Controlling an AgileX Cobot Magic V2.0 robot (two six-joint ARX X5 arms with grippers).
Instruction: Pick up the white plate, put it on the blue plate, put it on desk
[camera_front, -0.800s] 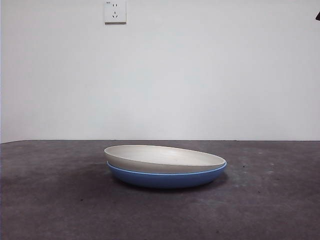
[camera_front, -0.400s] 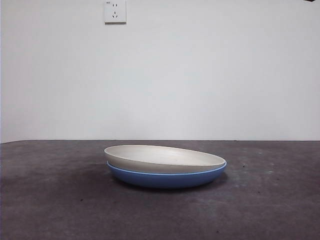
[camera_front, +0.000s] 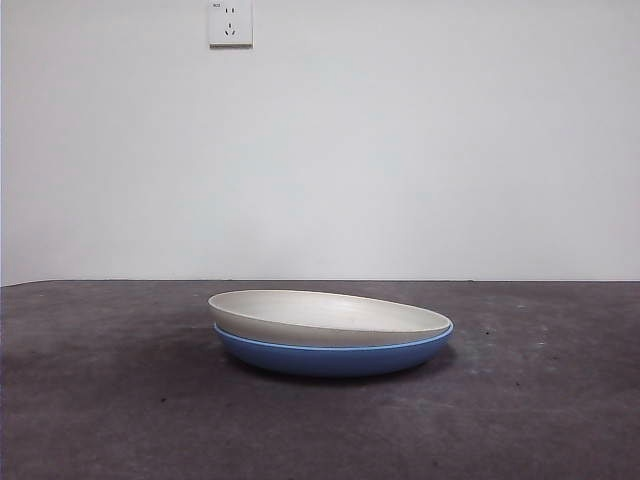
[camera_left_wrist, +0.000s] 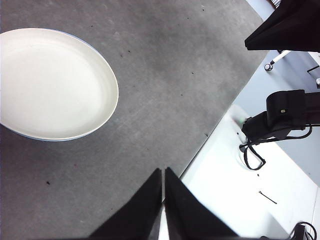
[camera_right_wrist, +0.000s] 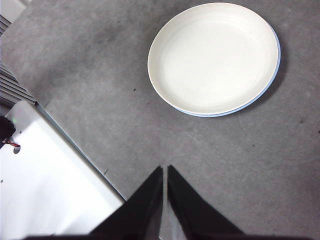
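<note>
From the front I see the white plate nested in the blue plate, both near the middle of the dark mottled surface. Both open upward. The white one sits slightly tilted, its left rim higher than its right, so a thin blue edge shows along the right side. A wall socket sits high on the white wall behind. No arm shows here.

On the left wrist camera, the left gripper hangs above the surface's edge, well apart from the plates, its jaws pressed together with nothing between them. The white plate faces up, a sliver of blue plate showing under its rim.

On the right wrist camera, the right gripper is likewise closed and empty, off to the side of the stack. The white plate covers the blue plate except for a crescent of rim.
</note>
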